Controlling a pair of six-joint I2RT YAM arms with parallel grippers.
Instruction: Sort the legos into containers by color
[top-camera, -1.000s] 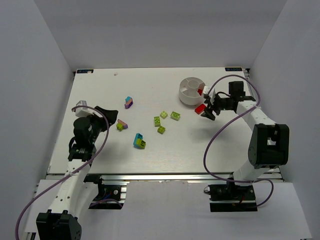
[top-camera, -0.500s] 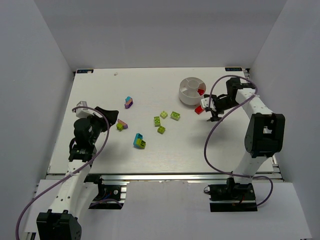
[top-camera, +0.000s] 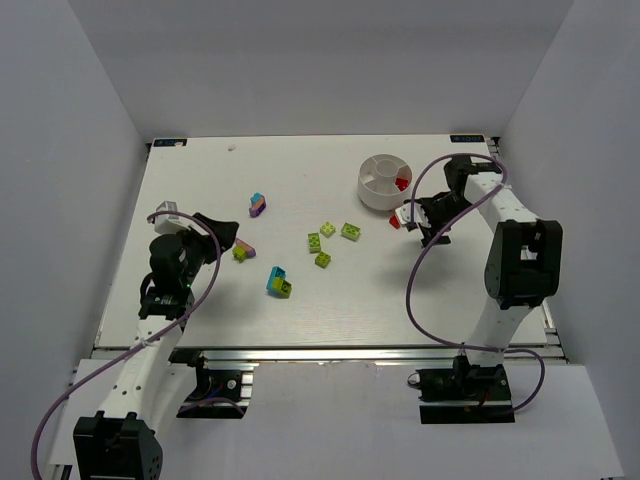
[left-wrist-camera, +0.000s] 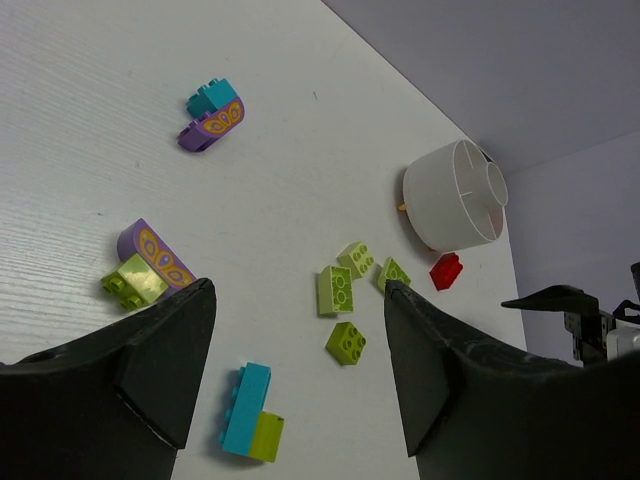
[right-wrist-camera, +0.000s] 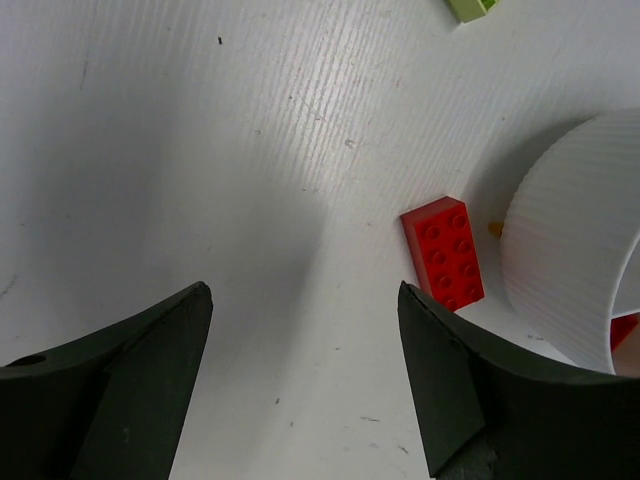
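Observation:
The round white dish (top-camera: 379, 166) stands at the back right, with a red brick (top-camera: 402, 184) in one wedge. A second red brick (top-camera: 397, 222) lies on the table just in front of the dish; in the right wrist view this brick (right-wrist-camera: 443, 252) lies beside the dish wall (right-wrist-camera: 570, 262). My right gripper (top-camera: 418, 226) is open and empty, low over the table beside it, and its jaws (right-wrist-camera: 303, 290) frame bare table. My left gripper (top-camera: 226, 233) is open and empty (left-wrist-camera: 298, 290) at the left. Several lime bricks (top-camera: 328, 229) lie mid-table.
A cyan-and-lime clump (top-camera: 277, 283) lies at front centre, a purple-and-lime clump (top-camera: 241, 250) lies by my left gripper, and a cyan-and-purple clump (top-camera: 258, 204) lies further back. White walls enclose the table on three sides.
My right arm has swung its wrist inward and the gripper has shifted slightly beside the red brick, which stays in about the same spot. The left arm has not moved.

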